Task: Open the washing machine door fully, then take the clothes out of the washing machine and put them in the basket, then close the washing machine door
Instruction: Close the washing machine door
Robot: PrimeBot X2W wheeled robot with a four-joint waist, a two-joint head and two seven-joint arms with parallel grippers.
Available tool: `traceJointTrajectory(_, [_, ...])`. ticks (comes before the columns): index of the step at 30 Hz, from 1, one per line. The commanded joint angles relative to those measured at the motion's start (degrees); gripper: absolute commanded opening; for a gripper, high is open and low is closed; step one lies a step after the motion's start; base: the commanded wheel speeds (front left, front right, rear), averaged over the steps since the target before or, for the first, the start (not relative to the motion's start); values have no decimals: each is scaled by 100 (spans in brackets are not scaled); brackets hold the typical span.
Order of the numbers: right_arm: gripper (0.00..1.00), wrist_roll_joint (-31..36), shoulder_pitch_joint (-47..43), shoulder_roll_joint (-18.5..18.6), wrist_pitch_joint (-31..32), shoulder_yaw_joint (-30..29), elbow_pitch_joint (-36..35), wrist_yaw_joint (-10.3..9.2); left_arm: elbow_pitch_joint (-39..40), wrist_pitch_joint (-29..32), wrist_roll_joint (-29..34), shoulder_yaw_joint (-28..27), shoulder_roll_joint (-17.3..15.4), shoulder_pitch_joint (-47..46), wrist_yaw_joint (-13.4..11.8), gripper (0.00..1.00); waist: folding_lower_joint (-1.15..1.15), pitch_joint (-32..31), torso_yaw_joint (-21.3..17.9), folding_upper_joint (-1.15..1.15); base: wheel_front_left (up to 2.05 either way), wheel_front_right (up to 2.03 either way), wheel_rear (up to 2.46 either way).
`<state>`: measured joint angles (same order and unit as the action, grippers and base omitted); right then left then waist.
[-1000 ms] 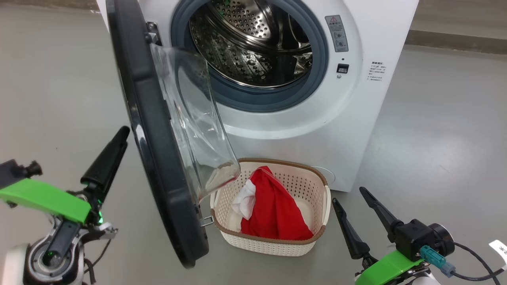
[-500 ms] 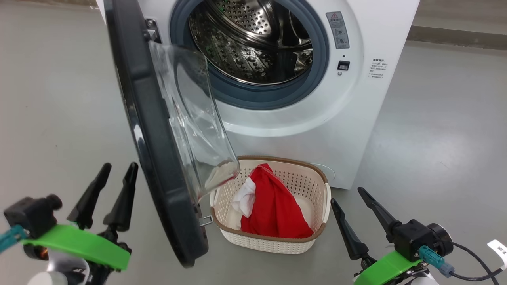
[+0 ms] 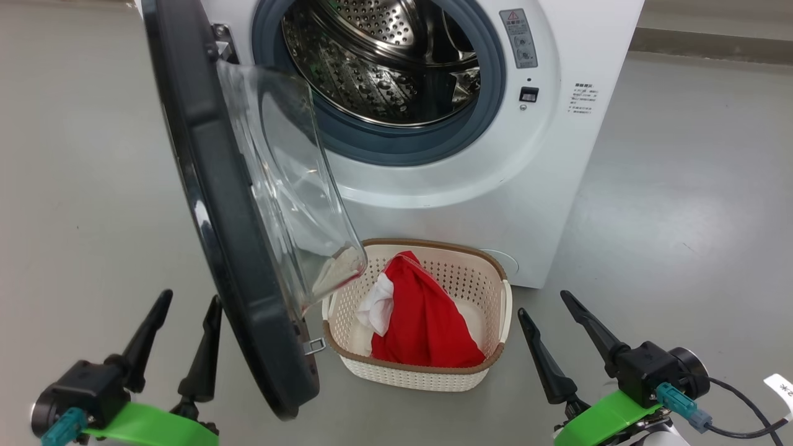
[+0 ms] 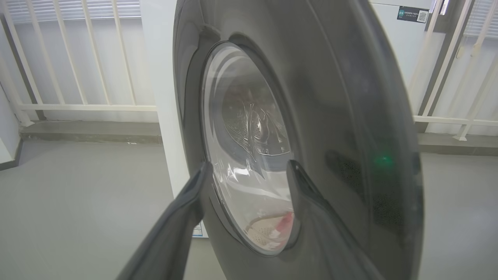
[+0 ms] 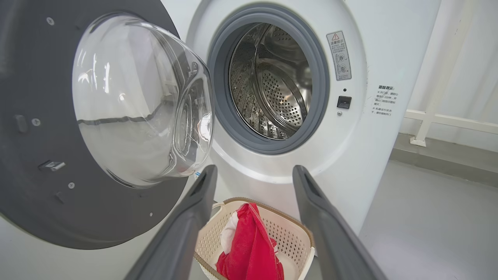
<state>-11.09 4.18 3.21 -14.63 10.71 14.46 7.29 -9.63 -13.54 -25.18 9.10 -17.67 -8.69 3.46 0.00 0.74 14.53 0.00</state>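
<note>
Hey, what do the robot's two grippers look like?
Both the left gripper and right gripper have two long, tapered black fingers on a bright green bracket, with a black module carrying a teal plug. A black cable and white printed tag trail from the right one.

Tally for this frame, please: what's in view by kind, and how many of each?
Washing machine: 1
Door, open: 1
Basket: 1
Clothes bundle, red with white, in the basket: 1
Grippers, both open: 2 (left gripper, right gripper)
Total: 6
</note>
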Motion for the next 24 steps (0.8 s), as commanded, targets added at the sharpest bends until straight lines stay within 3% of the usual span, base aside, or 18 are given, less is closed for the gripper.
traceJointTrajectory(1, [100, -78, 290, 0, -37, 120, -146, 20, 92, -83, 70, -216, -129, -47, -70, 100, 0, -12, -5, 0, 0, 0, 0])
traceJointTrajectory(24, [100, -111, 157, -25, -37, 149, -164, 20, 248, -145, 432, -544, 510, 585, -165, 100, 0, -135, 74, 0, 0, 0, 0])
